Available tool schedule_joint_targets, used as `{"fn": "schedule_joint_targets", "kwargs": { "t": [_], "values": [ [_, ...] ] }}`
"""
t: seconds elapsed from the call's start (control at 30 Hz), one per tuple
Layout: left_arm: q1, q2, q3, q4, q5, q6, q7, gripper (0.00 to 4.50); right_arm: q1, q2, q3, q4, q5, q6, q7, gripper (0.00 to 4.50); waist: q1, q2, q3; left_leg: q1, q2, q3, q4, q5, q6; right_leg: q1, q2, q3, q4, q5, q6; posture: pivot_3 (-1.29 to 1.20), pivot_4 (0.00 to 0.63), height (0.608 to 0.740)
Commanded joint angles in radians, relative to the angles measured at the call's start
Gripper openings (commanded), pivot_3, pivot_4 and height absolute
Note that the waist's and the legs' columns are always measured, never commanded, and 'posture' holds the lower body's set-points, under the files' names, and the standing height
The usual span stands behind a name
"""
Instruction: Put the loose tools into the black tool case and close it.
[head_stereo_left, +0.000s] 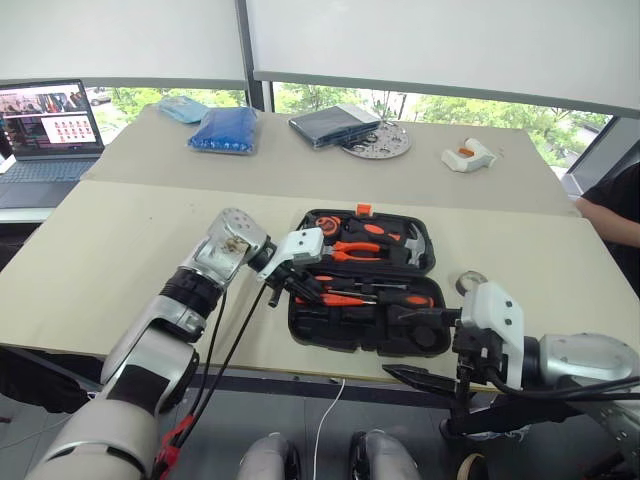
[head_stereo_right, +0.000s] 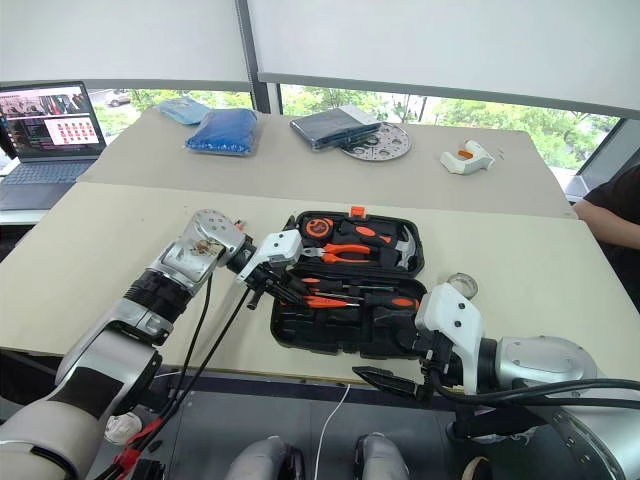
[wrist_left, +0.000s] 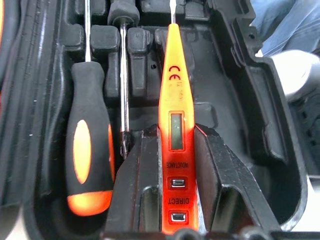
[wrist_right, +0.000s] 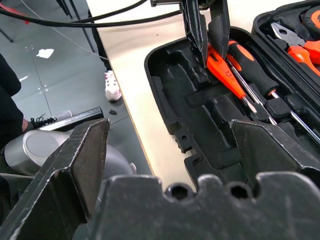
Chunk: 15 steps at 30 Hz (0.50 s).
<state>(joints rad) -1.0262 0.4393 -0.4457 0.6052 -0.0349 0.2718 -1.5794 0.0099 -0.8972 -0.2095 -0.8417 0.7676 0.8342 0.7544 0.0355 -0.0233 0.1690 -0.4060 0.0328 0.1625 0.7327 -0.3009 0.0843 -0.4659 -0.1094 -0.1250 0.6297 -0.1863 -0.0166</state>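
The left tool (wrist_left: 177, 200) is clamping the small slim orange screwdriver (wrist_left: 174, 115) by its flat, glossy plastic handle and holding it over the moulded slots of the open black tool case (head_stereo_left: 330, 335), beside an orange-and-black-handled screwdriver (wrist_left: 90, 165) with a soft-looking rubbery grip. In my judgement the smooth handle is risking to slip or land across a ridge, so the lid would not be closing. The right tool (wrist_right: 165, 150) is waiting with jaws wide apart at the case's near edge on the table (head_stereo_left: 120, 250).
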Motion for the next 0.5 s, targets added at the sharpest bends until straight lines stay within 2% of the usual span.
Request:
{"fn": "schedule_joint_targets", "kwargs": {
  "t": [0.03, 0.3, 0.37, 0.4, 0.5],
  "values": [
    [-0.029, -0.005, -0.008, 0.001, 0.04, -0.046, 0.014, 0.46, 0.001, 0.007, -0.009, -0.009, -0.004, -0.036, -0.009, 4.5, 0.0, 0.0, 0.0, 0.0, 0.0, 0.0, 0.0, 0.0, 0.0, 0.0, 0.0, 0.0, 0.0, 0.0, 0.0, 0.0, 0.15, 0.718],
    [-0.041, -0.043, 0.01, 0.026, 0.051, -0.04, 0.026, 0.46, 0.003, 0.01, 0.004, -0.019, -0.001, -0.037, -0.029, 4.5, 0.0, 0.0, 0.0, 0.001, 0.0, 0.0, 0.001, 0.0, 0.0, 0.001, 0.0, 0.0, 0.0, 0.0, 0.0, 0.0, 0.15, 0.718],
    [-0.049, -0.049, 0.017, 0.027, 0.043, -0.016, 0.019, 1.46, -0.001, 0.008, 0.005, -0.017, 0.002, -0.036, -0.033, 4.5, 0.002, 0.0, 0.0, 0.001, 0.0, 0.0, 0.002, -0.001, 0.001, 0.001, -0.001, 0.0, 0.0, 0.001, 0.001, 0.0, 0.15, 0.718],
    [-0.051, -0.048, 0.02, 0.026, 0.041, -0.014, 0.017, 1.63, -0.002, 0.008, 0.004, -0.017, 0.005, -0.035, -0.035, 4.5, 0.001, 0.0, 0.0, 0.0, 0.0, 0.0, 0.002, -0.001, 0.001, 0.001, -0.001, 0.0, 0.0, 0.001, 0.001, 0.0, 0.15, 0.718],
    [-0.052, -0.04, 0.042, -0.002, 0.015, -0.009, -0.001, 2.74, 0.001, 0.006, 0.002, -0.019, 0.011, -0.033, -0.04, 4.5, 0.0, 0.0, 0.0, 0.0, 0.0, 0.0, 0.004, -0.001, 0.002, 0.001, -0.001, 0.0, 0.0, 0.001, 0.001, 0.0, 0.15, 0.718]
  ]
}}
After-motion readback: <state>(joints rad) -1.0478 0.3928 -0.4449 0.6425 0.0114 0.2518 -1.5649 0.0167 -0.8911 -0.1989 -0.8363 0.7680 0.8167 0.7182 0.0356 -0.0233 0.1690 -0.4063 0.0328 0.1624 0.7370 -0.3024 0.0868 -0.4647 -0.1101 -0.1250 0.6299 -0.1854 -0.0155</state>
